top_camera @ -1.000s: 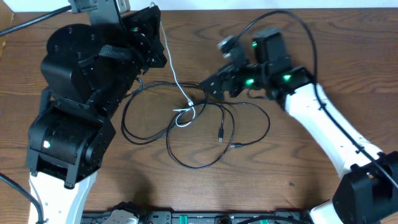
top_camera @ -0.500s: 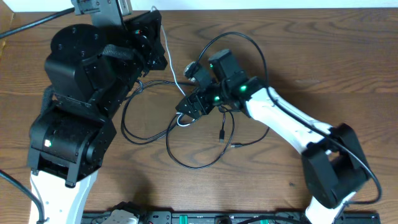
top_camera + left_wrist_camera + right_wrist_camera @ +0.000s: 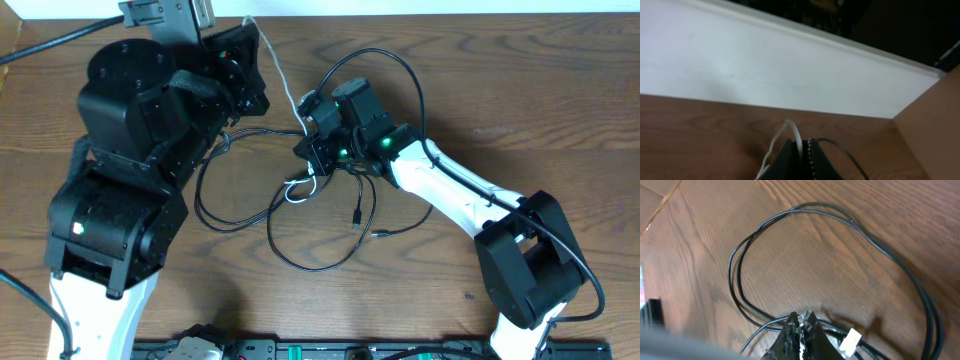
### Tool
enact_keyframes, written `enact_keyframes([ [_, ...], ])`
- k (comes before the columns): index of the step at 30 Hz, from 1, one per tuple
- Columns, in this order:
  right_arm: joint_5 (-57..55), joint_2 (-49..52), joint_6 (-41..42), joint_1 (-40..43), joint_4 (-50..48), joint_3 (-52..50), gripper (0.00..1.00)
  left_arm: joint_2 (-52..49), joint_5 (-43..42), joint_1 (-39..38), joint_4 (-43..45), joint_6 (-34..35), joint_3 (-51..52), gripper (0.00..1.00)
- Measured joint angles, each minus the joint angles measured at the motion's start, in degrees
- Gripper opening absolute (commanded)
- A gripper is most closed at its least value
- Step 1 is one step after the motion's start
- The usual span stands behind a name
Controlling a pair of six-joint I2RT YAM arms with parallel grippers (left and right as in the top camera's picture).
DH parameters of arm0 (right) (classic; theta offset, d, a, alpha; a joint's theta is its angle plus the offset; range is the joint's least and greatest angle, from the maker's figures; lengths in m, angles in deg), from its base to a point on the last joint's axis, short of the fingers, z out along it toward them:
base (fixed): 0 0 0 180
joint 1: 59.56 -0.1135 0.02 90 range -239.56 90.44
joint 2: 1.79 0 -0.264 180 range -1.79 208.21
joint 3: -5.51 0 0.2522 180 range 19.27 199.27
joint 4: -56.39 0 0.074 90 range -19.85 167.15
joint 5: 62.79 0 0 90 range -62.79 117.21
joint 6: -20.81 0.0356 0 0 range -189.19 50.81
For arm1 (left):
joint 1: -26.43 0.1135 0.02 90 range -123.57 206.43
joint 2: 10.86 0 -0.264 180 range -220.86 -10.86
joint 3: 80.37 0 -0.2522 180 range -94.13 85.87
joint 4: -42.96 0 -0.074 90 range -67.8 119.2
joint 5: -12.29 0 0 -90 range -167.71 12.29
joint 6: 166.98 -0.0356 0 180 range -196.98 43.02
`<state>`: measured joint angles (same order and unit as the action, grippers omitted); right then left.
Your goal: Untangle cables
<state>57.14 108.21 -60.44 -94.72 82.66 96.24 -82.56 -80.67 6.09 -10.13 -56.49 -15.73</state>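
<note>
Viewing from overhead: both arms reach in over the brown wooden table (image 3: 560,80). The cables lie in one tangle around the table's middle, a little toward the far edge.

The black cables (image 3: 310,268) form several overlapping loops flat on the wood. Two small plug ends (image 3: 355,215) lie within the loops on the right arm's side. The white cable (image 3: 283,88) runs from the far edge, beside the left arm, diagonally down into the tangle. There it curls into a tight bend crossed by black strands.

The left gripper (image 3: 803,150) is clenched, and its fingers pinch the white cable, which rises from between the tips in the wrist view. It is held up off the wood close to the far edge, with a white wall panel (image 3: 740,70) behind it.

The right gripper (image 3: 801,325) has its fingers pressed together, tips held above the far side of the tangle. The white cable passes right at the tips; I cannot tell whether it is caught between them. A white plug (image 3: 851,340) shows just beside the tips in the wrist view. In that wrist view two black strands run side by side in a wide arc across the grain, away from the fingers.
</note>
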Motion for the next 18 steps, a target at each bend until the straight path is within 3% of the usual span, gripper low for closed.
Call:
enact_keyframes([
  [5, 1.4, -1.0, 1.7, 1.5, 8.4, 1.5, 0.01, -1.9, 0.3, 1.0, -3.8, 0.0, 0.0, 0.08],
  [8, 1.9, -3.0, 1.9, 3.7, 16.2, 6.1, 0.01, -4.0, 0.3, 1.9, -5.2, -0.2, 0.0, 0.23],
  [12, 2.3, -7.5, 1.3, 6.0, 25.8, 14.9, 0.01, -6.7, 0.3, 3.2, -6.5, -0.4, 0.0, 0.52],
  [14, 2.5, -9.4, 1.2, 6.4, 28.6, 18.2, 0.01, -8.2, 0.0, 4.0, -7.5, -0.6, 0.0, 0.63],
  [18, 3.0, -11.6, 1.1, 6.5, 32.5, 22.7, 0.01, -10.9, -2.1, 5.7, -9.6, -1.0, 0.0, 0.70],
])
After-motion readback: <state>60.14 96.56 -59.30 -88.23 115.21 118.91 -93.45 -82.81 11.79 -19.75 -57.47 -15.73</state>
